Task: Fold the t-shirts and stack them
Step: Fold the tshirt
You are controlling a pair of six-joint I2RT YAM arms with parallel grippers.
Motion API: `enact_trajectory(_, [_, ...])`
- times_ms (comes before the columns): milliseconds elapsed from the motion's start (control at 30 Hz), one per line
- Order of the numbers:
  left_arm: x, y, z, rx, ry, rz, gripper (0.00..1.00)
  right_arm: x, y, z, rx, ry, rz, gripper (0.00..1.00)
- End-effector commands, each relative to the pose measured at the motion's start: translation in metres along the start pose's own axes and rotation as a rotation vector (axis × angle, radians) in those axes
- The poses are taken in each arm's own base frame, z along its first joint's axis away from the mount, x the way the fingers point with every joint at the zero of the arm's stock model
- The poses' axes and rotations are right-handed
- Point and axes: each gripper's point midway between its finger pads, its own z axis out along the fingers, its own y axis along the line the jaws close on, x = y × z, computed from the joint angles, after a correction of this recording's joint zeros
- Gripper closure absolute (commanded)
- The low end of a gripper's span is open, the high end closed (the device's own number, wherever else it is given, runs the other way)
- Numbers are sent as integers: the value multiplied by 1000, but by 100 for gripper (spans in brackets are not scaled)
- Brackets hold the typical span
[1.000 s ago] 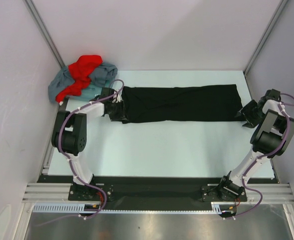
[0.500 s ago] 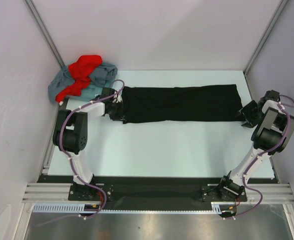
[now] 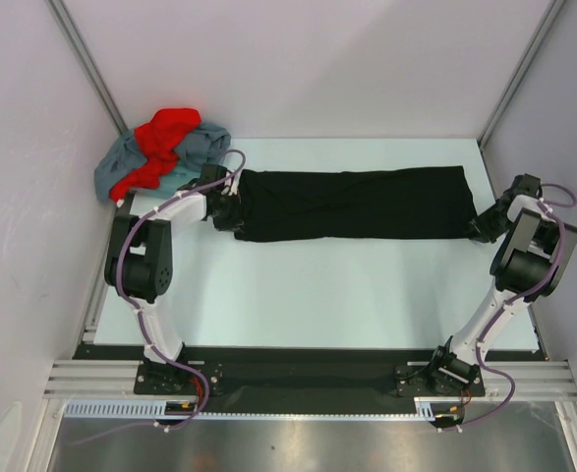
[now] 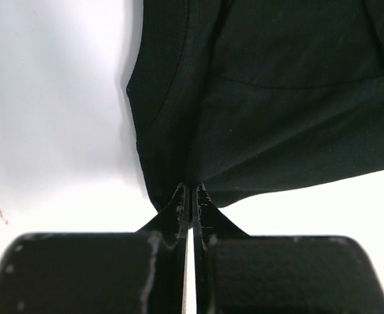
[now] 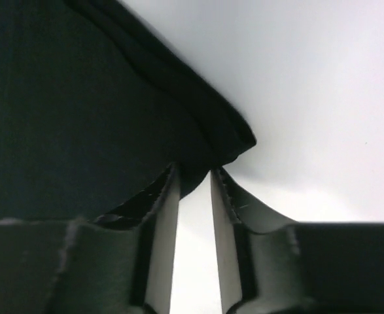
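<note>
The black t-shirt (image 3: pixel 357 202) lies as a long folded strip across the far part of the white table (image 3: pixel 317 285); no logo shows. My left gripper (image 3: pixel 229 211) is at its left end, shut on the shirt's near-left corner (image 4: pixel 172 157), fingertips together (image 4: pixel 190 190). My right gripper (image 3: pixel 480 226) is at the right end. Its jaws (image 5: pixel 193 171) stand a small gap apart with the shirt's corner (image 5: pixel 61 98) at the tips, not yet pinched. The red t-shirt (image 3: pixel 165 133) lies crumpled on the grey-blue t-shirt (image 3: pixel 204 146) at the far left corner.
Grey walls close the table on the left, back and right. The crumpled pile sits just behind the left gripper. A black rail (image 3: pixel 308 379) with both arm bases runs along the near edge.
My left gripper has shifted slightly toward the far side at the shirt's left end. My right gripper has moved a little left and down, closing on the shirt's right corner. The shirt lies the same.
</note>
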Motion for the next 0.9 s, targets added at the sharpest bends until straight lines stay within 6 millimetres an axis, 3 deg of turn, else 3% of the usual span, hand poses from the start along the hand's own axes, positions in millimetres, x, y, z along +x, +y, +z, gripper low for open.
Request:
enact_trajectory(0, [-3, 9, -5, -52, 3, 38, 100, -11, -2, 12, 27, -31, 8, 73])
enact_trajectory(133, [15, 17, -1, -74, 56, 37, 100, -13, -4, 13, 56, -21, -17, 94])
enact_trajectory(233, [26, 22, -1, -91, 81, 35, 100, -10, -15, 8, 116, -3, -41, 100])
enact_trajectory(367, [38, 24, -7, -96, 100, 28, 100, -8, -37, -6, 234, -22, -114, 100])
enact_trajectory(567, [63, 27, -25, -101, 122, 14, 100, -12, -69, -46, 364, -81, -131, 100])
enact_trajectory(667, [87, 32, -36, -116, 148, -13, 99, 1, -80, -56, 383, -66, -125, 100])
enact_trajectory(867, [114, 34, -57, -128, 142, -97, 100, 32, -93, -58, 402, 2, -140, 100])
